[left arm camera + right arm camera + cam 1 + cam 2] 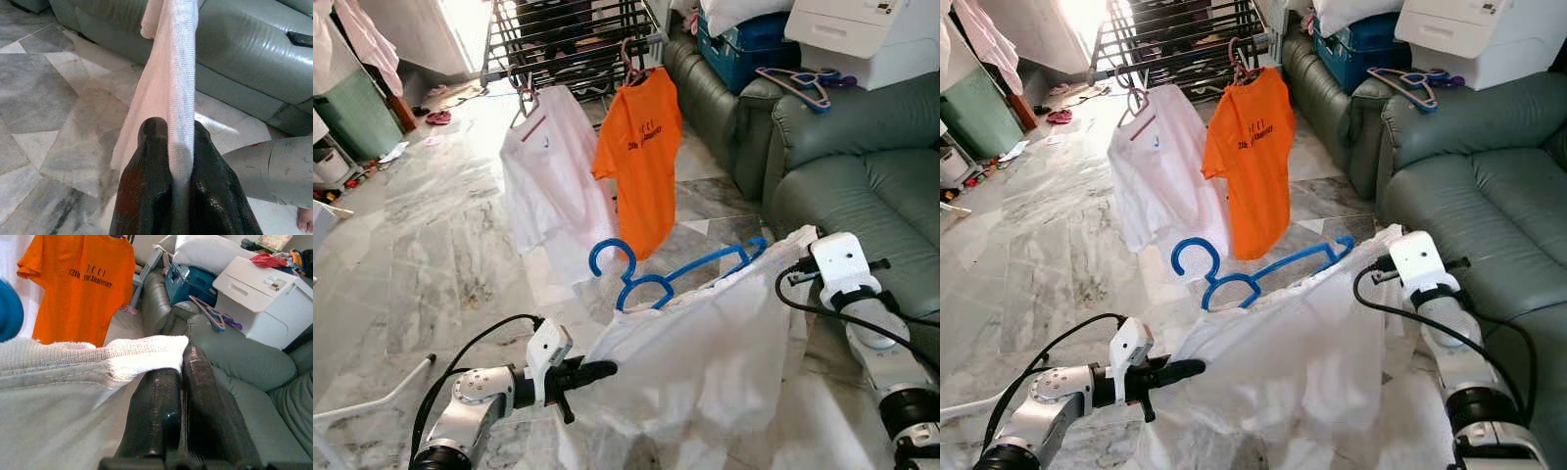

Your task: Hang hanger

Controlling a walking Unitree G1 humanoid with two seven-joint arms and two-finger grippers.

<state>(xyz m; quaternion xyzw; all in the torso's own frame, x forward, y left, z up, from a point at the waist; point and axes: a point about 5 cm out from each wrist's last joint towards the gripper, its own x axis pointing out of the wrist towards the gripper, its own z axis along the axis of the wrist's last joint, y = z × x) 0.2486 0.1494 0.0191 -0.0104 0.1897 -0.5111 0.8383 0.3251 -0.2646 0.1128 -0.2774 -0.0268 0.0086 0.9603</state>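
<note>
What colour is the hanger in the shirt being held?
Blue, clearest in the left eye view.

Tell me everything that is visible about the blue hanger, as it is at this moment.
The blue hanger looks like smooth plastic, with an open round hook at one end and a long arm running toward the sofa. It lies tilted, partly tucked into the white garment, which covers its lower part. The left tool and right tool each pinch that cloth, holding it above the marble floor. Neither touches the hanger itself.
</note>
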